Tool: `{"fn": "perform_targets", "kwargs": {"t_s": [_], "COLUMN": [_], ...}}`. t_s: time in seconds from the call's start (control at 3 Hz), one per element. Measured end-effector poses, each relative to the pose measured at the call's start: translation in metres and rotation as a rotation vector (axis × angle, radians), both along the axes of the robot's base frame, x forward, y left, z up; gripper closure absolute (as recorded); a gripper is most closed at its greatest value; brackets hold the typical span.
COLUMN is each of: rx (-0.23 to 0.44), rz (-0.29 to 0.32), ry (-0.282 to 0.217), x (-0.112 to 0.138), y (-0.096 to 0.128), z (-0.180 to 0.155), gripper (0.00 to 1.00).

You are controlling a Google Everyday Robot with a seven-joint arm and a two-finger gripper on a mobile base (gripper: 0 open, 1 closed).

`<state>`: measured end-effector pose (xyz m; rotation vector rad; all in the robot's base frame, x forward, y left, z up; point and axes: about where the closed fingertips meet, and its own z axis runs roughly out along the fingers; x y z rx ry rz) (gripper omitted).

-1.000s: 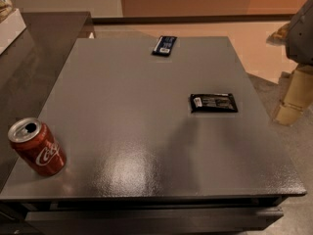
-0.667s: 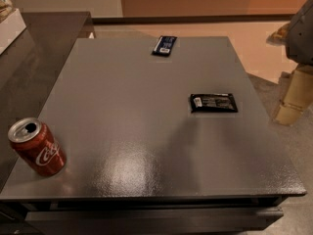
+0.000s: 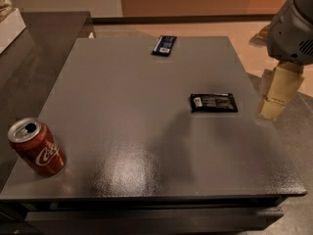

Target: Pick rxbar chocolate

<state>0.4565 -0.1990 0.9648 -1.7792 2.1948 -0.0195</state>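
The rxbar chocolate [image 3: 213, 102] is a flat black wrapped bar with a small white label at its left end. It lies flat on the grey table [image 3: 122, 97], right of centre. My gripper [image 3: 270, 112] hangs at the right edge of the view, beyond the table's right edge. It is to the right of the bar, apart from it and holding nothing that shows. The grey arm housing [image 3: 293, 28] is above it.
A dark blue wrapped bar [image 3: 164, 45] lies near the table's far edge. A red Coca-Cola can [image 3: 36, 147] stands upright at the front left corner. A darker counter [image 3: 29, 43] adjoins the table on the left.
My gripper has shifted slightly left, toward the table's right edge. The bars and the can have not moved.
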Motion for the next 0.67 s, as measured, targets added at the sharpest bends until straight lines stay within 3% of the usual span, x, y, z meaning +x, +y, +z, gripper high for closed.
{"fn": "perform_targets", "kwargs": {"t_s": [0.67], "rx": [0.071], "rz": [0.079], "ry": [0.068], "x": [0.047], "y": [0.032], "z": [-0.046], "gripper": [0.0]}}
